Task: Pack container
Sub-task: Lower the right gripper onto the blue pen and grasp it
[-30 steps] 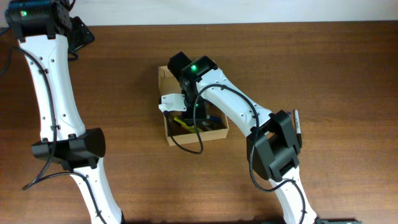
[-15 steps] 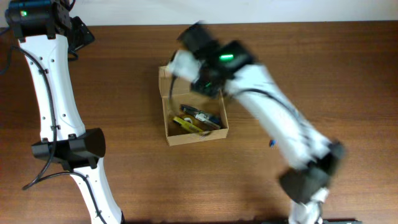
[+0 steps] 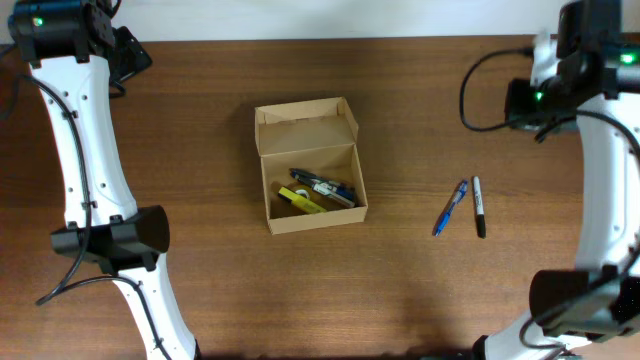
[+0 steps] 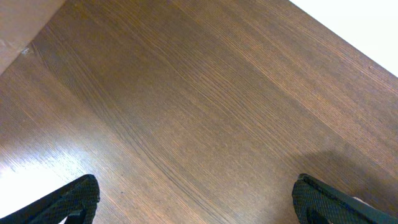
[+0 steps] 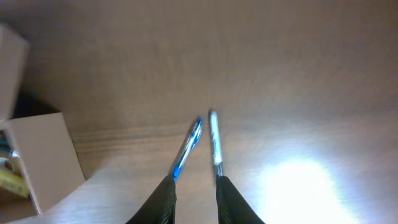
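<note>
overhead. brown wooden desk (image 3: 400, 300). the container (image 3: 312, 217) sits near the middle of the desk, a little left of centre. it is open, and its flap lid (image 3: 305, 125) stands back on the far side. inside lie a yellow item (image 3: 298, 198) and some dark and blue pen-like pieces (image 3: 325, 186); their count is unclear. to the right, well apart from the container, two loose things lie on the bare wood: a blue pen (image 3: 450, 208) and a black marker (image 3: 478, 206). they lie just beside each other, not quite parallel, nearer at their far ends. the left arm (image 3: 80, 130) runs up the left edge and ends near the far left corner. the right arm (image 3: 600, 150) runs up the right edge and ends near the far right corner, beyond the pen and marker. both arms are well apart from the container.

left wrist. left tool (image 4: 199, 202): two dark fingertips sit in the bottom corners, spread wide and released, grasping nothing. only wood grain shows between them. a pale strip lies past the desk's edge at upper right.

right wrist. the view is blurred. right tool (image 5: 194, 199): two dark fingers at the bottom stand a narrow gap apart, not clenched, with nothing between them. just beyond the tips, the blue pen and the marker lie side by side on the desk. the container shows at the left edge as a pale wall with a bit of yellow inside.
</note>
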